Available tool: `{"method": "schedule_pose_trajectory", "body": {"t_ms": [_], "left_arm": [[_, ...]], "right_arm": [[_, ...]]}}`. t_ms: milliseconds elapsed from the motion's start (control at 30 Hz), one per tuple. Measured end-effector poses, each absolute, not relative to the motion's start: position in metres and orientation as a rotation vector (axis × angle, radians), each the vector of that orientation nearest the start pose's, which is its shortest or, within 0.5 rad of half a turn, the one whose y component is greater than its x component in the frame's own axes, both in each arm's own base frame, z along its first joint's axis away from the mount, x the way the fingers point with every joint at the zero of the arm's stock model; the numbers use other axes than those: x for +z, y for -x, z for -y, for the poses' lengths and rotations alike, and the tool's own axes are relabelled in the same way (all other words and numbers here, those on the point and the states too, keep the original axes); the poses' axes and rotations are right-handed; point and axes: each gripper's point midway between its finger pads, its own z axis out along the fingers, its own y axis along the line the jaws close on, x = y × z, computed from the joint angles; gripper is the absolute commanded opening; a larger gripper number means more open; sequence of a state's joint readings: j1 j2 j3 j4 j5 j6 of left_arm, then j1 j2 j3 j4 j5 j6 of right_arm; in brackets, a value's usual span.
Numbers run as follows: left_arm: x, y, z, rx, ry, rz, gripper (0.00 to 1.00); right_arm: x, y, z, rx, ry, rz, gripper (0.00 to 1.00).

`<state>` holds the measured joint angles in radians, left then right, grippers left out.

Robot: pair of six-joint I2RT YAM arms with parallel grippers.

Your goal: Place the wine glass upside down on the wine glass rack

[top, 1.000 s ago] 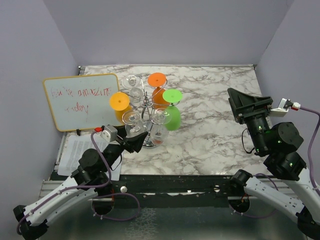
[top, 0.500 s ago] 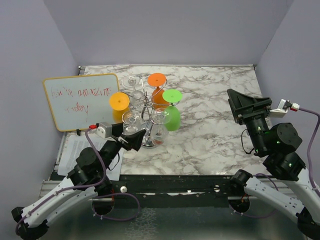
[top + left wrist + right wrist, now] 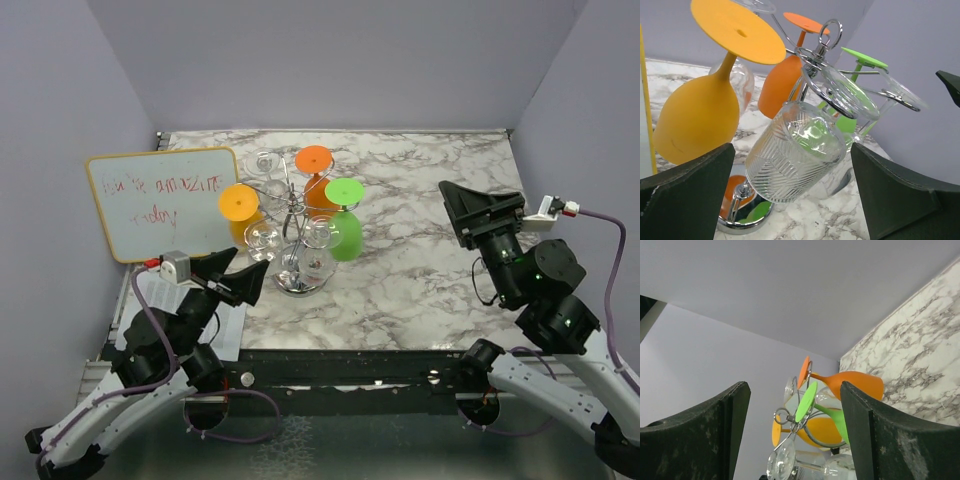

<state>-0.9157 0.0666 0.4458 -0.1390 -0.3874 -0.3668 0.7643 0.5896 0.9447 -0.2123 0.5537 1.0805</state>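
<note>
The clear ribbed wine glass (image 3: 792, 155) hangs bowl-down at 8 o'clock on the chrome wine glass rack (image 3: 746, 223) among 3 coloured glasses (image 3: 346, 236), with the left claw (image 3: 243, 280) and right claw (image 3: 478, 212) both spread wide and empty.

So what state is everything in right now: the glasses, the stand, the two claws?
wine glass rack: upright, loaded with glasses.
clear ribbed glass: hanging upside down on the rack, in front of the left gripper, not gripped.
yellow glass: hanging upside down.
orange glass: hanging upside down.
green glass: hanging upside down.
left gripper: open, empty.
right gripper: open, empty, away from the rack.
whiteboard: written on in red.
</note>
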Motion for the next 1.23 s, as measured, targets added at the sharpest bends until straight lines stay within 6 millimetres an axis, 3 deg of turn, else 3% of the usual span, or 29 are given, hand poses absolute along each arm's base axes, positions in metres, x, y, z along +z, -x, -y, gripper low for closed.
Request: {"method": "schedule_pose_trajectory", "body": {"t_ms": [167, 333, 467, 667, 867, 1033, 1233], "left_arm": [[0.306, -0.163, 0.118, -0.806, -0.003, -1.411, 0.99], [0.327, -0.157, 0.092, -0.777, 0.068, -1.387, 0.99], [0.355, -0.153, 0.058, -0.722, 0.171, -1.340, 0.99], [0.394, -0.149, -0.010, -0.526, 0.396, -1.321, 0.99], [0.403, -0.151, -0.039, -0.311, 0.460, -1.407, 0.99], [0.396, -0.152, -0.046, -0.190, 0.439, -1.470, 0.99], [0.388, -0.151, -0.052, -0.130, 0.422, -1.501, 0.99]], "right_arm": [[0.401, -0.232, -0.140, 1.048, -0.675, -1.446, 0.80], [0.375, -0.234, -0.140, 0.905, -0.580, -1.553, 0.80], [0.350, -0.233, -0.130, 0.706, -0.493, -1.688, 0.81], [0.331, -0.221, -0.093, 0.435, -0.435, -1.798, 0.85], [0.340, -0.204, -0.062, 0.335, -0.389, -1.773, 0.89], [0.356, -0.196, -0.046, 0.306, -0.377, -1.731, 0.90], [0.357, -0.193, -0.041, 0.274, -0.348, -1.732, 0.90]]}}
